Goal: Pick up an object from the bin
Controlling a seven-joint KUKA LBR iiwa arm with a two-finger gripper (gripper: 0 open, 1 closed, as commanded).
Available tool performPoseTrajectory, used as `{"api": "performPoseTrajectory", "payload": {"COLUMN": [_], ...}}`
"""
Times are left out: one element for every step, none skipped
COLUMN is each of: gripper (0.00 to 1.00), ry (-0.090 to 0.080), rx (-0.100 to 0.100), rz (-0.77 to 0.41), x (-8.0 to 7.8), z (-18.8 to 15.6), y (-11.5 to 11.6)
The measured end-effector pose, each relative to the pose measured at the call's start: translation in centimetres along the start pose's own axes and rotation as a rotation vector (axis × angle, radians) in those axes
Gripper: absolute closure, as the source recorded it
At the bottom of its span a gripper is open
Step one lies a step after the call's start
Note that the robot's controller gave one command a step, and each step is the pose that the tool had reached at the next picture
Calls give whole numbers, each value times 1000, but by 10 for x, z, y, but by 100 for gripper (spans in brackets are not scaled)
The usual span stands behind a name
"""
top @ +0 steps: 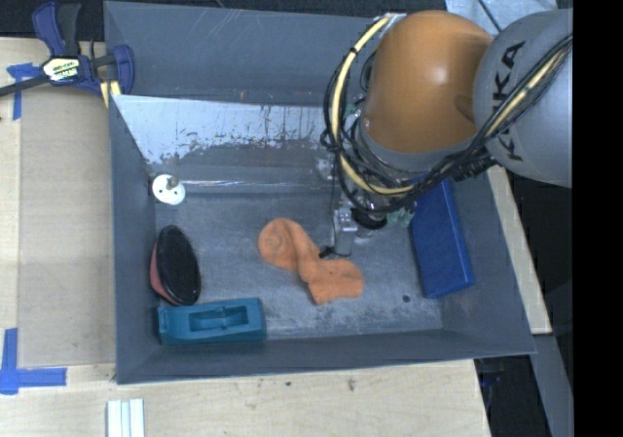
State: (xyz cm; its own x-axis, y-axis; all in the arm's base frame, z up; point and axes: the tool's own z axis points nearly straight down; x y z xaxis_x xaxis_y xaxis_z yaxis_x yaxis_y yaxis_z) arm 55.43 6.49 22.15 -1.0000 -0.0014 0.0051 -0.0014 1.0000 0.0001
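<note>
Grey metal bin [243, 128] floor carries five loose things, one of each kind. Task status: the pick is not complete. The orange floppy two-lobed piece [284, 242] lies flat at mid-bin, not lifted. The gripper [331, 250] stands at its narrow waist; whether it is released or clenched cannot be told. Remaining, by judgement: grasp and lift. Right of the orange piece: one blue block [440, 240]. Left of it: one black oval brush [177, 267]. Lower left: one teal block [211, 320]. Upper left: one small white disc [167, 190].
</note>
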Motion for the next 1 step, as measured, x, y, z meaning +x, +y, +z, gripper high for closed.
{"api": "performPoseTrajectory", "payload": {"gripper": [0], "ry": [-9], "rx": [-1], "rz": [1], "x": [-1], "z": [-5], "y": [0]}}
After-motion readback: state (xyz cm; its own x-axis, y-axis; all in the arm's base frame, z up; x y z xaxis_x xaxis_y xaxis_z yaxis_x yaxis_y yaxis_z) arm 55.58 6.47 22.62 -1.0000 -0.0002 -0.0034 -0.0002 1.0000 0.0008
